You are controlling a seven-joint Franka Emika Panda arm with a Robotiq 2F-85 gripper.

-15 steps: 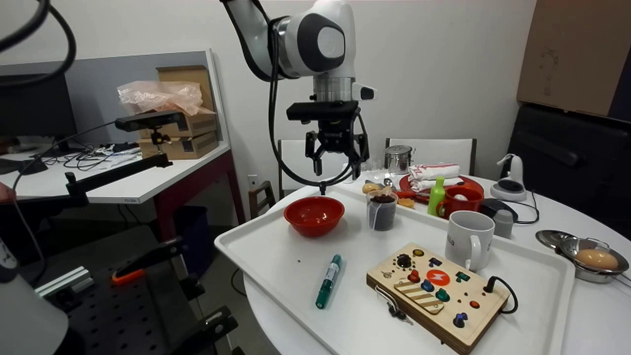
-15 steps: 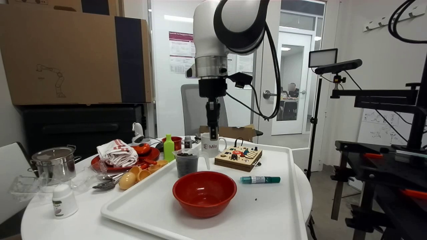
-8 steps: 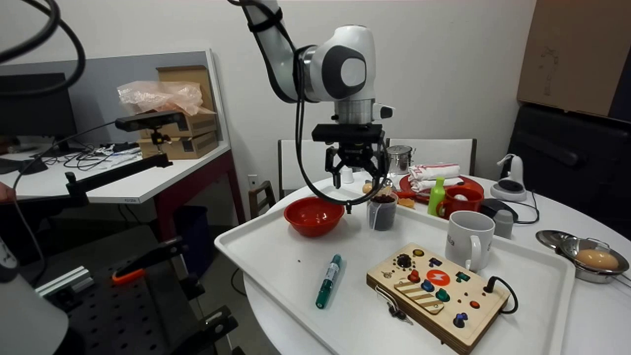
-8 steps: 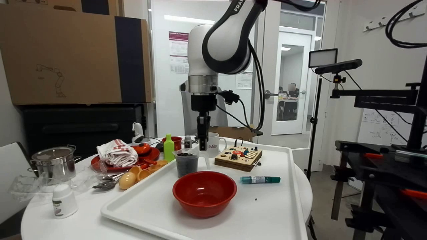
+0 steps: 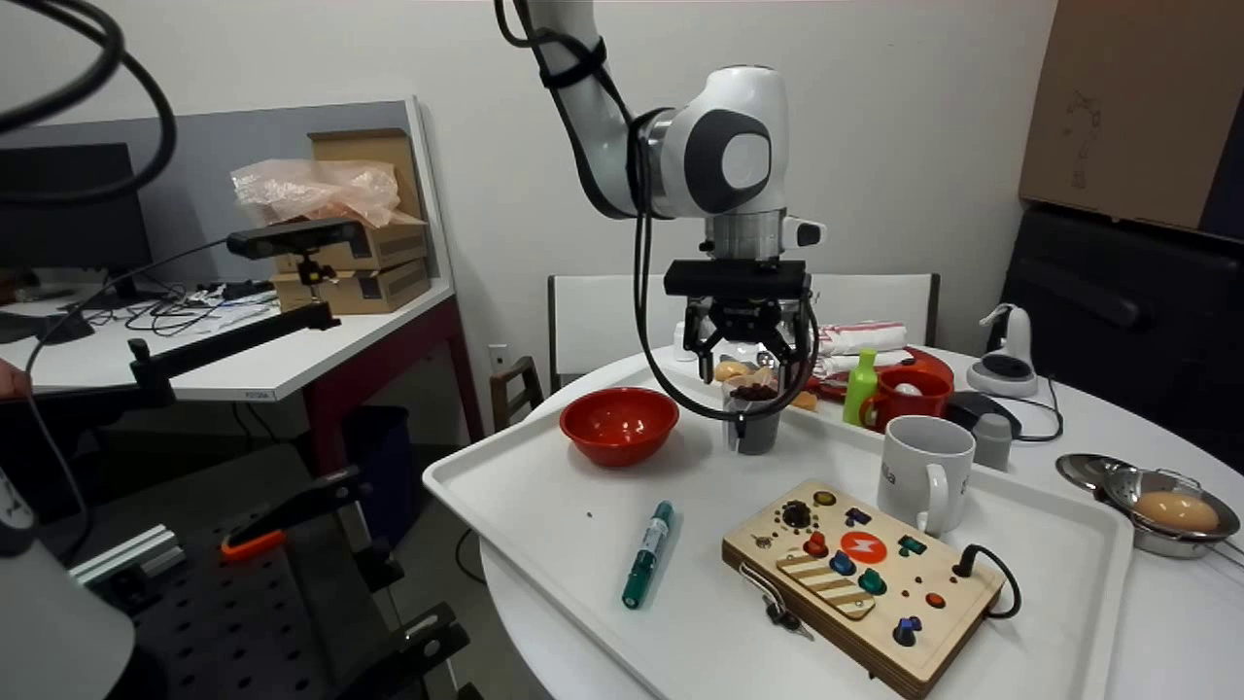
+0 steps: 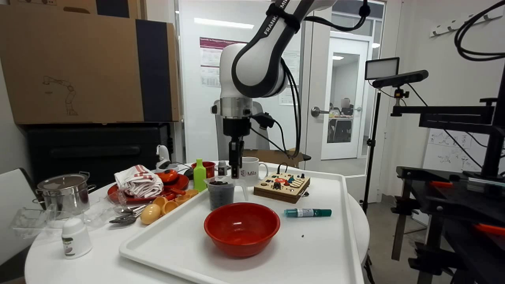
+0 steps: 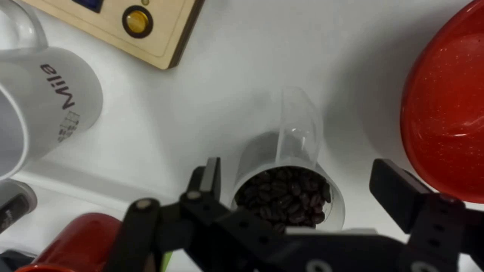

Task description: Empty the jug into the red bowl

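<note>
Our jug stands upright on the tray, near the red bowl but apart from it. Its clear wall looks like thin plastic, so we expect something light, slightly springy and slick, with loose beans that may slide suddenly. We'd grip opposite sides below the rim (the handle seems flimsy). The claw points straight down, spread and holding nothing, close to the rim, with the arm bent above.

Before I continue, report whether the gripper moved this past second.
Yes: in an exterior view, the gripper moved away from the bowl and down toward the jug.
</note>
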